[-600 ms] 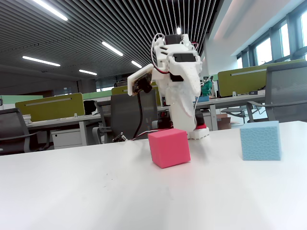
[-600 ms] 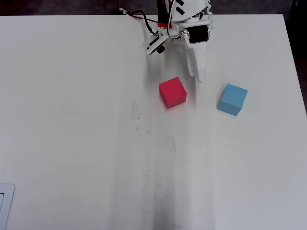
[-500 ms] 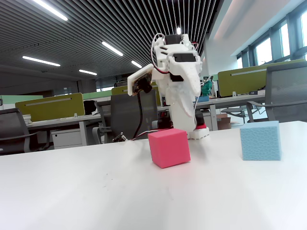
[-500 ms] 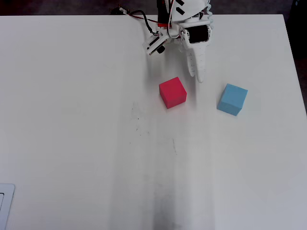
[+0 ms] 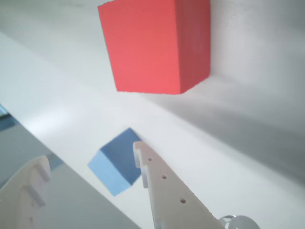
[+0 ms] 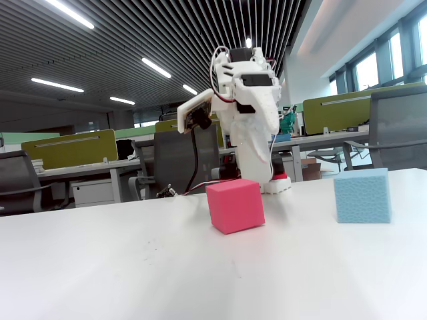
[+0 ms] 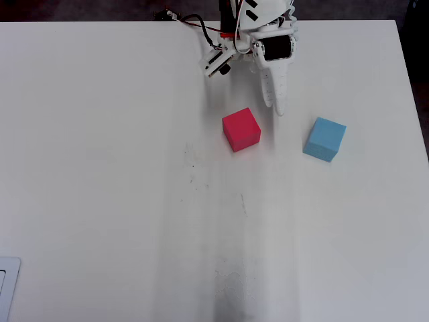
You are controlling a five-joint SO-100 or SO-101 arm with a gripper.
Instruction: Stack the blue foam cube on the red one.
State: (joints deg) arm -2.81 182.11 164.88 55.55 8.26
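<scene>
Blue foam cube (image 7: 325,139) sits untouched, well apart from the red one (image 7: 241,129). Gripper (image 5: 90,164) (jaws apart, empty) hovers near its base; standing still, next move: swing toward blue.

A white tabletop (image 7: 100,168) fills the overhead view, marked with faint dark scuffs (image 7: 193,164) near its middle, and a pale flat object (image 7: 7,285) is cut off at the lower left edge. In the fixed view, an open office lies behind: dark office chairs (image 6: 175,160), olive-green desk dividers (image 6: 63,148), a white drawer cabinet (image 6: 93,192) under a desk, a slatted ceiling with strip lights (image 6: 157,67), and windows (image 6: 370,67) at the right.
</scene>
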